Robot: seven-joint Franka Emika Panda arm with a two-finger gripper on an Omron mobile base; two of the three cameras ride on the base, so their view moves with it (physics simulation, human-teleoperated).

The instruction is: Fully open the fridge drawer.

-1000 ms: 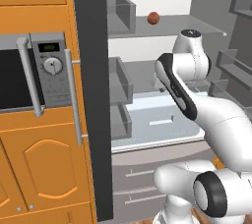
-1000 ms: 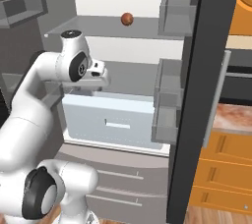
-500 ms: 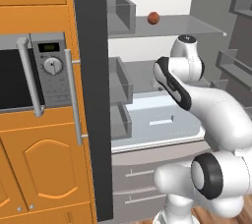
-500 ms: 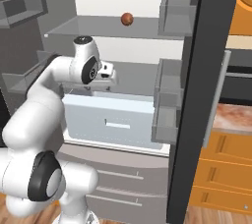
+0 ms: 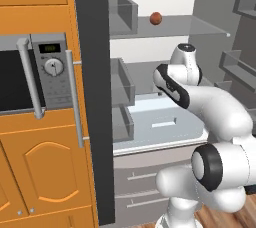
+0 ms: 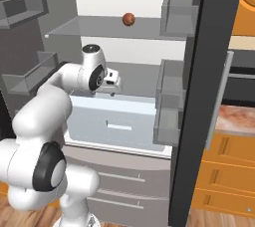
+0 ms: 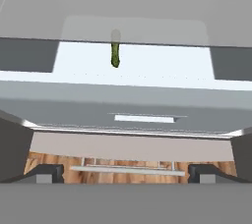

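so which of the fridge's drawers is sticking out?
The fridge drawer, pale bluish-white with a small rectangular handle, directly below the gripper. The darker grey drawers beneath it, with thin bar handles, look shut.

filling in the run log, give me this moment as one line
task: open fridge drawer | drawer: part way out, green item inside | gripper: above drawer, open, holding nothing | handle: untouched

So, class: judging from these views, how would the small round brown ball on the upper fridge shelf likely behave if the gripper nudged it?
The ball looks round and smooth, so it would probably roll freely. It rests on a flat glass shelf with no visible lip at the front, so it might roll off. It looks small, so probably light, though its weight cannot be told.
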